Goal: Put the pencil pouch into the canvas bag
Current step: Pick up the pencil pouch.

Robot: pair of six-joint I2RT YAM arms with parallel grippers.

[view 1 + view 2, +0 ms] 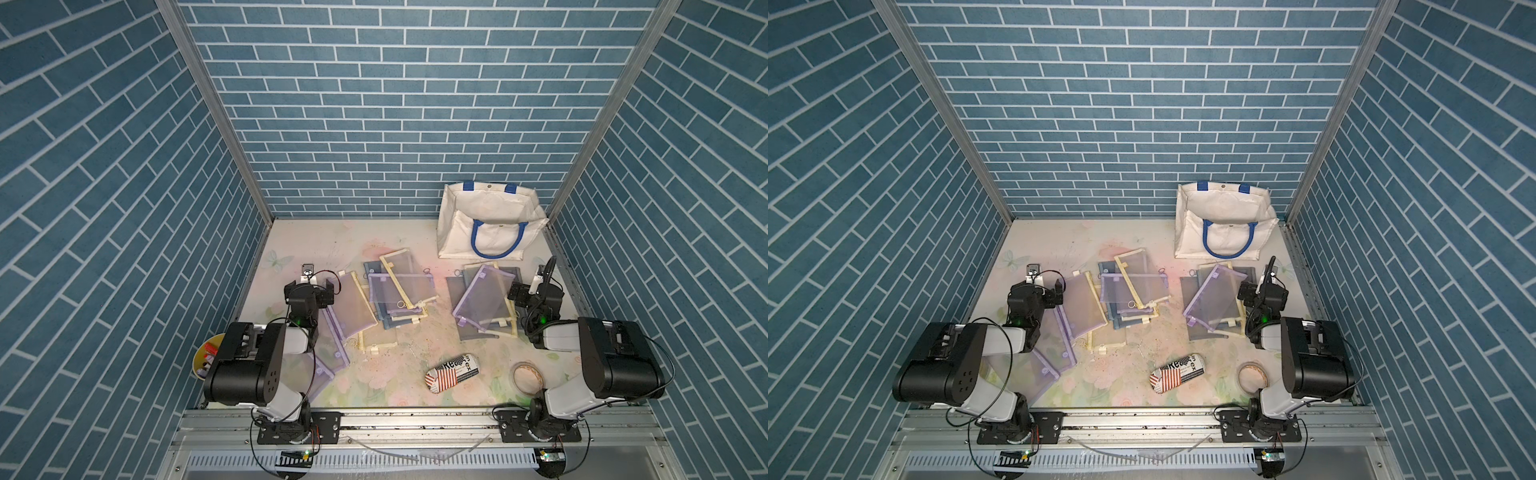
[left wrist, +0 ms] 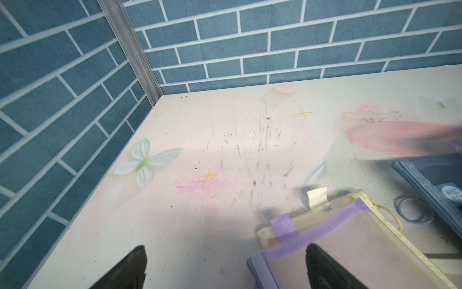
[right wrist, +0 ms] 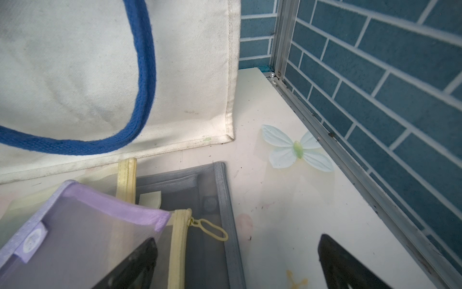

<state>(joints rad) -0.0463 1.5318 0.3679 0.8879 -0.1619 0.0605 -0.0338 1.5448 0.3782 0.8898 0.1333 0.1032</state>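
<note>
The canvas bag (image 1: pixel 490 220) (image 1: pixel 1225 220), off-white with blue handles, stands at the back right by the wall; its side fills the upper left of the right wrist view (image 3: pixel 75 62). Several flat mesh pencil pouches lie in three piles on the table. My left gripper (image 1: pixel 309 291) (image 2: pixel 225 250) is open, with one finger (image 2: pixel 325 265) over the corner of a purple-trimmed pouch (image 1: pixel 353 303) (image 2: pixel 350 250). My right gripper (image 1: pixel 536 291) (image 3: pixel 237 239) is open beside the right pile. One of its fingers (image 3: pixel 140 262) shows in front of a tilted purple pouch (image 1: pixel 482 299) (image 3: pixel 75 225).
The middle pile (image 1: pixel 399 291) holds blue, purple and yellow pouches. A printed tube-shaped case (image 1: pixel 453 372) and a tape roll (image 1: pixel 527 377) lie near the front. A yellow bowl (image 1: pixel 205 357) sits behind the left arm. Brick-patterned walls enclose three sides.
</note>
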